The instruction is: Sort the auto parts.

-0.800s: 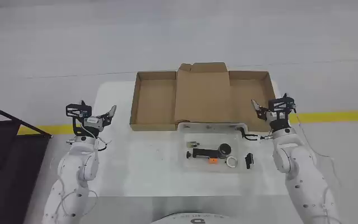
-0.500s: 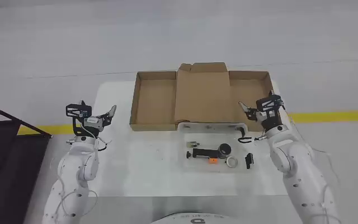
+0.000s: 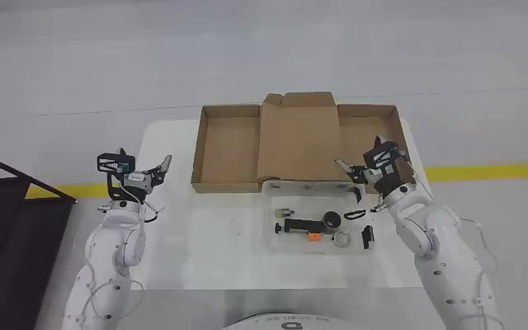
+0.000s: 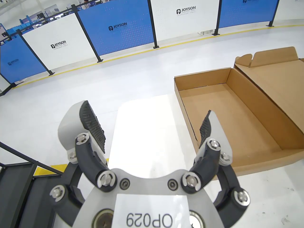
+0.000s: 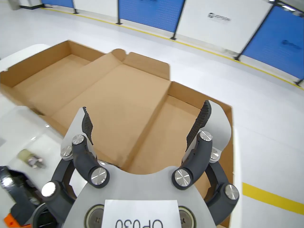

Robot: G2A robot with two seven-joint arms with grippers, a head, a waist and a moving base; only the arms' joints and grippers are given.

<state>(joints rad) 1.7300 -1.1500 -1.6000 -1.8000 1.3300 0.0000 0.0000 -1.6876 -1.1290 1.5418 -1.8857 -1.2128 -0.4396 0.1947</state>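
Progress: basically zero. The cardboard box [image 3: 198, 153] sits at the far side of the surface [image 3: 190, 247] with a flap folded over its middle. Left compartment [image 3: 227, 153] and right compartment [image 3: 371, 136] are both bare.

All the auto parts lie together in the clear tray [image 3: 279, 244], just in front of the box:
- black shaft [image 3: 301, 224] with an orange piece beside it
- black ring [image 3: 332, 219]
- white ring [image 3: 342, 239]
- black clip [image 3: 367, 237]
- small metal fitting [image 3: 285, 212]
- black hook [image 3: 356, 196] at the tray's far right corner

Left end effector [image 3: 134, 171] is at the surface's left edge, well apart from the tray, jaws wide apart and gripping nothing. Right end effector [image 3: 360, 157] hangs over the box's near wall by the right compartment, just beyond the tray, jaws spread wide and also empty.

Left to do: every pick and every placement. My guess is the right arm takes the first part, likely the hook or black ring, since those are nearest.
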